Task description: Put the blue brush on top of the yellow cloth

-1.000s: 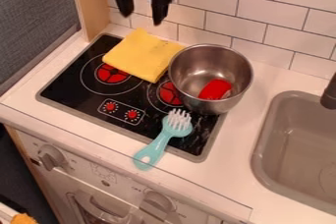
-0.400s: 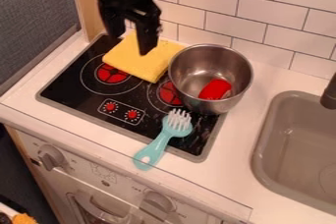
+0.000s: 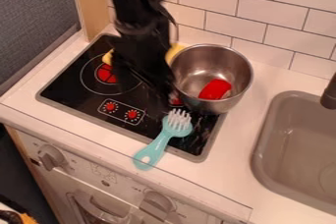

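My gripper point(image 3: 148, 78) hangs over the middle of the black stove, above and behind the brush and just left of the pot. The light blue brush point(image 3: 162, 138) lies on the stove's front right part, white bristles up toward the pot, its handle end reaching over the front counter edge. Behind the arm the yellow cloth point(image 3: 175, 51) lies at the back of the stove, mostly hidden, with small parts showing on either side.
A steel pot point(image 3: 242, 78) with a red object point(image 3: 215, 89) inside stands on the stove's right rear. To the right is a grey sink point(image 3: 295, 154) with a dark faucet point(image 3: 329, 93). A tiled wall point(image 3: 263, 21) rises behind.
The arm has come forward from the back left at about the same height, and the gripper is now over the stove's middle. It now covers most of the cloth. Brush and pot are unmoved.
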You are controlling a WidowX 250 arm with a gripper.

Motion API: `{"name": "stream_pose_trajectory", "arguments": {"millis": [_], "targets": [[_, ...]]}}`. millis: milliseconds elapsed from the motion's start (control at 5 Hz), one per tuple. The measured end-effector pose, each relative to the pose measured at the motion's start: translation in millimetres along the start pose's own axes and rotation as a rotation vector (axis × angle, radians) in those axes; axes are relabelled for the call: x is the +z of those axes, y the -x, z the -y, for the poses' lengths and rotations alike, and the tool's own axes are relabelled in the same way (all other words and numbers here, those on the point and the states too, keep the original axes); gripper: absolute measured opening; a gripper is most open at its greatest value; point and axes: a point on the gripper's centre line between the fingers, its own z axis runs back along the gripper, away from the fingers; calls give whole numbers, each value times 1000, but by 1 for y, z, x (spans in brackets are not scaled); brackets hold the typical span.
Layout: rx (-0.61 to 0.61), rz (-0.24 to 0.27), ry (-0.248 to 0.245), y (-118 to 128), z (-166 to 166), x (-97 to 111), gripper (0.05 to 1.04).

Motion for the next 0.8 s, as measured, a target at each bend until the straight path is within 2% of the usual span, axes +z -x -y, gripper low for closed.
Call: {"name": "stream_pose_trajectory", "arguments": {"millis": [200,400,800], "targets": [[-80,-37,14,-6,32,-31,998],[-63,-41,21,-12,45,-50,999],[25,-29,-39,-28,39,-58,1000]]}}
